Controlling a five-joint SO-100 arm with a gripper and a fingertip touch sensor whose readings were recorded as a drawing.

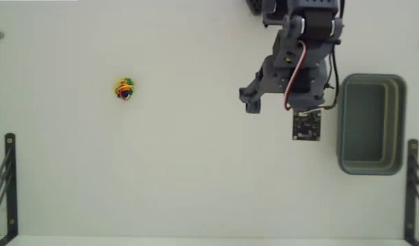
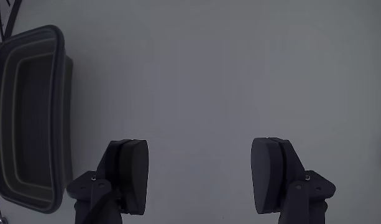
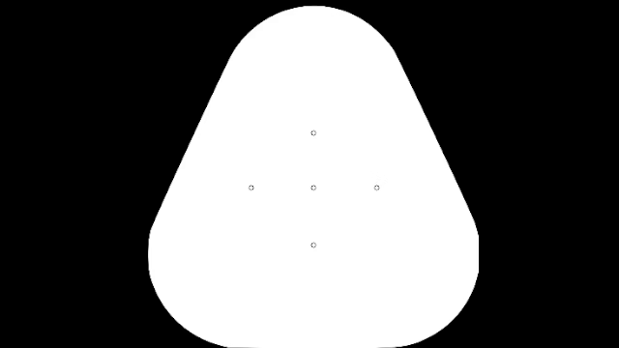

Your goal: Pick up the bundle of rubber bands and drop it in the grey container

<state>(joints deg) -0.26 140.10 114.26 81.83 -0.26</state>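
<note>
Well apart: rubber bands (image 1: 124, 89) far left, grey container (image 1: 371, 124) right in the fixed view. Gripper (image 2: 199, 171) spread wide, holding nothing, near container.

The table (image 1: 195, 178) under the jaws is smooth, matt white, the grey container (image 1: 371, 164) beside them looks like matt moulded plastic, the arm (image 1: 291, 68) is dull grey plastic, and the bundle of rubber bands (image 1: 124, 89) lying well away shows glossy rubbery loops.

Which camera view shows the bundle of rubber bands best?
The fixed view shows it best: the bundle of rubber bands lies whole on the white table, far left of the grey container. The wrist view shows at most a small yellowish speck at its right edge, too little to identify.
</note>
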